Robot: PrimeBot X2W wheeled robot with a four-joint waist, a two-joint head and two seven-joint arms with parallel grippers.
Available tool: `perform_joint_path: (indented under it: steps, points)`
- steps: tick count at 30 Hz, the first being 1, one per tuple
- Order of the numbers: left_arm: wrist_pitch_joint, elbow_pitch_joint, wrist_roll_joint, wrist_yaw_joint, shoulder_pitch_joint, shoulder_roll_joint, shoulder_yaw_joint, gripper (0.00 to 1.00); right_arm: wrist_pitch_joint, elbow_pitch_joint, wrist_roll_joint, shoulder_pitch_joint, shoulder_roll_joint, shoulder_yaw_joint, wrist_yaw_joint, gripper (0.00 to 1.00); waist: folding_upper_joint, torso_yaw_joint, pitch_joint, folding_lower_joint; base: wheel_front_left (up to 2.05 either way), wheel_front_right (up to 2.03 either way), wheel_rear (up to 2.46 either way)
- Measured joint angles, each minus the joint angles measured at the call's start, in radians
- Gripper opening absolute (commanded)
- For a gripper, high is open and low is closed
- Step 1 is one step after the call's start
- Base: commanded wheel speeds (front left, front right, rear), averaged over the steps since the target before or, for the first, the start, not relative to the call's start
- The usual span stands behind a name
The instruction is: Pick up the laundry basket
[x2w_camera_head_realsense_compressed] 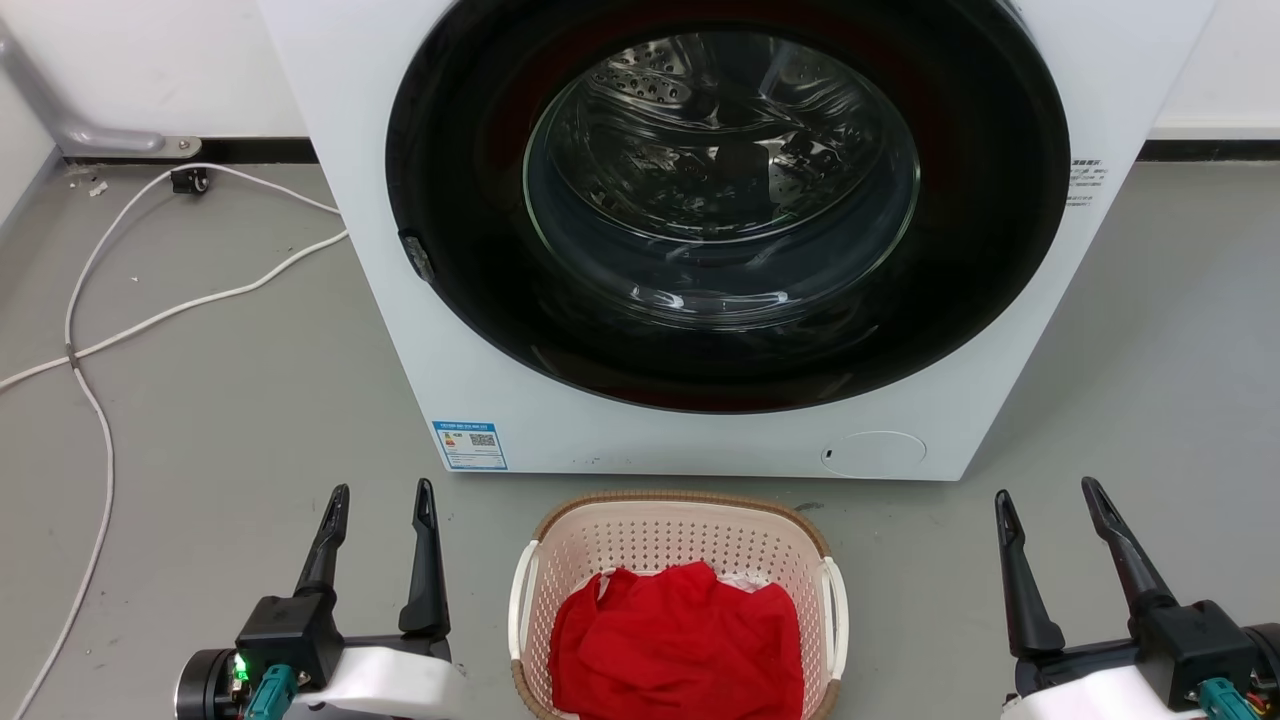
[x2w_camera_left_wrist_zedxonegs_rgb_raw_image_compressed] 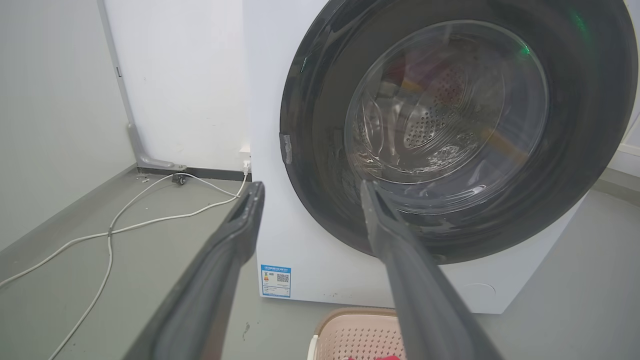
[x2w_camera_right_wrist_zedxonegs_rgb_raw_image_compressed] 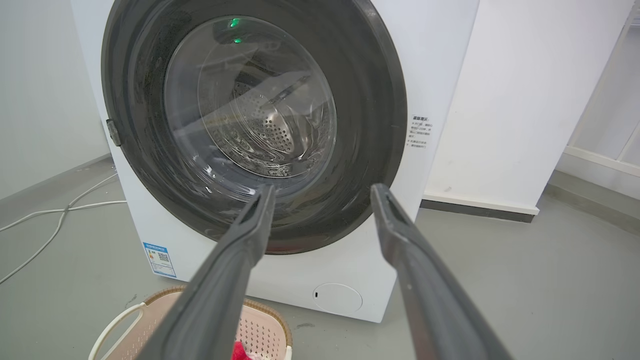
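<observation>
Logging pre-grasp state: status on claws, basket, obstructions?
Copy: left claw open, empty; right claw open, empty. Between them, laundry basket on floor before washer, red cloth inside, ungrasped. Nothing visible in the way.

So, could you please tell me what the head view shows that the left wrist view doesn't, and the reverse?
Head view extra: the right gripper, jaws open, and the laundry basket's right handle. Left wrist view extra: the spot where the white cable reaches the wall beside the washer. Shared: the washer, its blue sticker, the cable, the laundry basket and the open left gripper.
</observation>
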Motion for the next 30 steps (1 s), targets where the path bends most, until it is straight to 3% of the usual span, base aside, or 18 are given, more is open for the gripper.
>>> perform_joint_path:
  steps: [18, 30]
  points:
    - [-0.003, 0.051, -0.003, -0.012, -0.032, 0.0, -0.007, 1.0, 0.0, 0.015, -0.003, -0.021, 0.0, 0.018, 0.0, 1.0, 0.0, 0.001, 0.036, 0.0, 0.0, 0.0, 0.0]
    - [-0.003, 0.338, 0.042, -0.081, -0.302, 0.005, -0.008, 1.0, 0.0, 0.256, -0.061, -0.285, -0.001, 0.079, 0.0, 1.0, -0.0001, -0.006, 0.216, 0.0001, 0.0, 0.0, 0.0]
